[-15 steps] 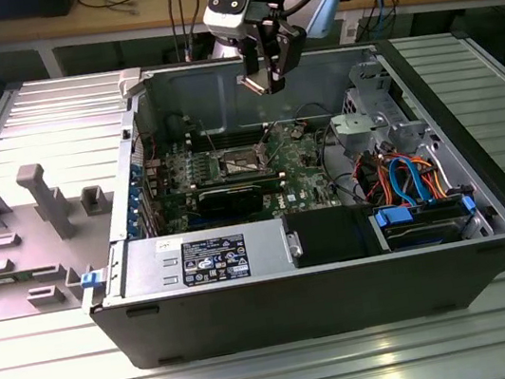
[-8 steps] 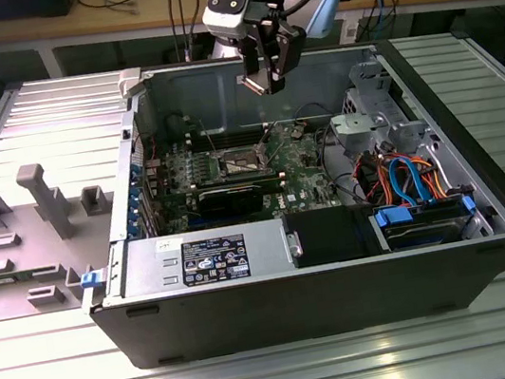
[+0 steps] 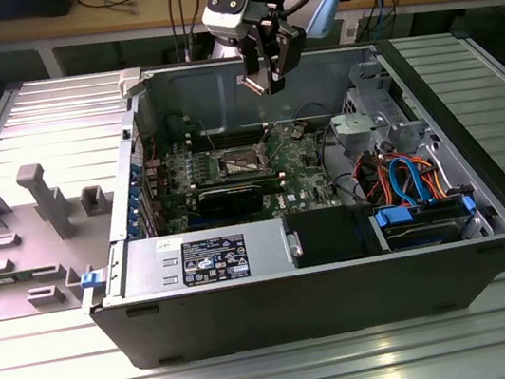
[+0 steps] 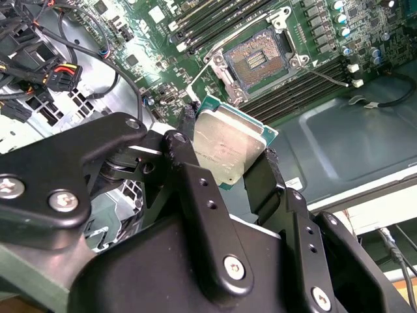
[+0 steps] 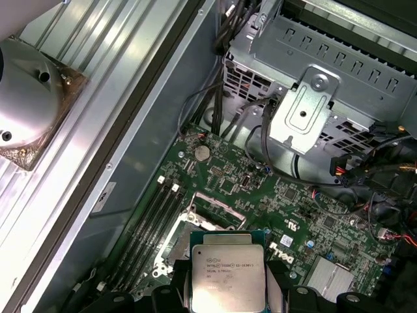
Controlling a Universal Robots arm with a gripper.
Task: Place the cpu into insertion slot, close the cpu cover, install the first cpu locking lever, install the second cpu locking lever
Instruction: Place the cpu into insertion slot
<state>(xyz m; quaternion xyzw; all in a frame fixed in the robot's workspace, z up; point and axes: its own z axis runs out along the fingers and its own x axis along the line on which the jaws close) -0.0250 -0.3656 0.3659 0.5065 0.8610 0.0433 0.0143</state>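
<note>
gripper (image 3: 271, 76) is clamped on the cpu (image 4: 227, 149) by two opposite edges; slot (image 4: 260, 57) sits uncovered well below it, nothing in it yet; chip's probably light, stiff, slick on top and fragile underneath, so edges only imo

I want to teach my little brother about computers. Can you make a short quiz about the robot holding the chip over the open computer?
1. True or false: the cpu already sits in the insertion slot.
2. What is the gripper shut on? A) the cpu B) a screwdriver C) a spoon
3. Fill the gap: the board around the insertion slot is coloured ____.

Key: 1 false, the gripper holds the cpu up above the board. 2 A. 3 green.
</note>
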